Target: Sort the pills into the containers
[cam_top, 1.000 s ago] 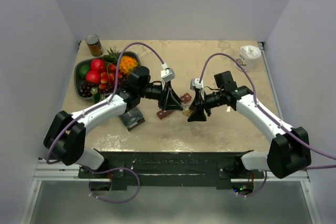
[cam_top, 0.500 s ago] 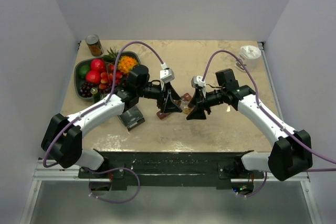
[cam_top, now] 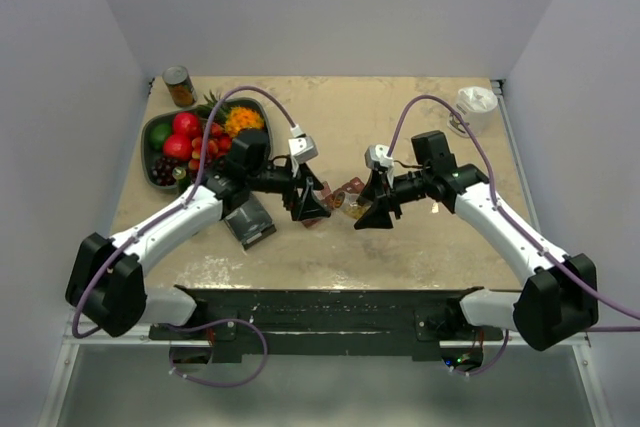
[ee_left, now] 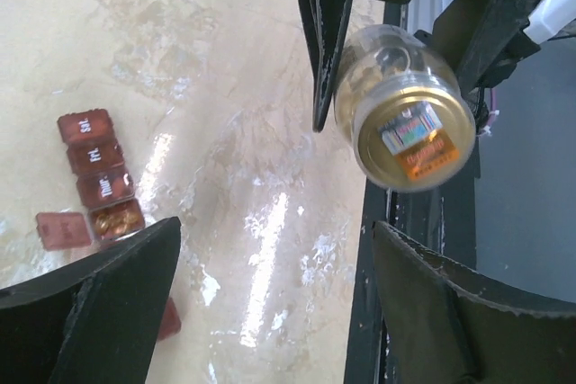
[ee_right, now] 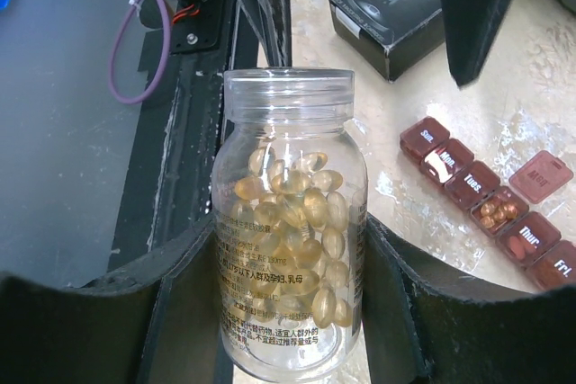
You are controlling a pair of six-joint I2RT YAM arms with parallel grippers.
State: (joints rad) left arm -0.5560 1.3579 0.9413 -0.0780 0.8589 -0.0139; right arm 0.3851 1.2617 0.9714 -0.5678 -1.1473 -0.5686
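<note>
A clear bottle (ee_right: 288,222) full of yellowish pills (ee_right: 301,213) stands capped between the fingers of my right gripper (ee_right: 290,285), which is shut on it. In the left wrist view I see the bottle (ee_left: 405,105) from its cap end, up at the right. The containers (ee_right: 490,204), a dark red strip, lie on the table beside it; one compartment is open with pills (ee_right: 497,210) inside. The strip (ee_left: 99,177) also shows in the left wrist view. My left gripper (ee_left: 270,303) is open and holds nothing, left of the bottle. From above, the left gripper (cam_top: 308,202) and right gripper (cam_top: 365,210) face each other over the strip (cam_top: 350,187).
A black box (cam_top: 250,222) lies under the left arm. At the back left are a dark fruit bowl (cam_top: 160,147) and a tin can (cam_top: 180,87). A white cup (cam_top: 476,102) stands at the back right. The table's dark near edge (ee_left: 396,222) runs in front of the bottle.
My left gripper has opened wide and drawn back to the left, away from the bottle. The right gripper has kept its hold on the bottle and barely moved.
</note>
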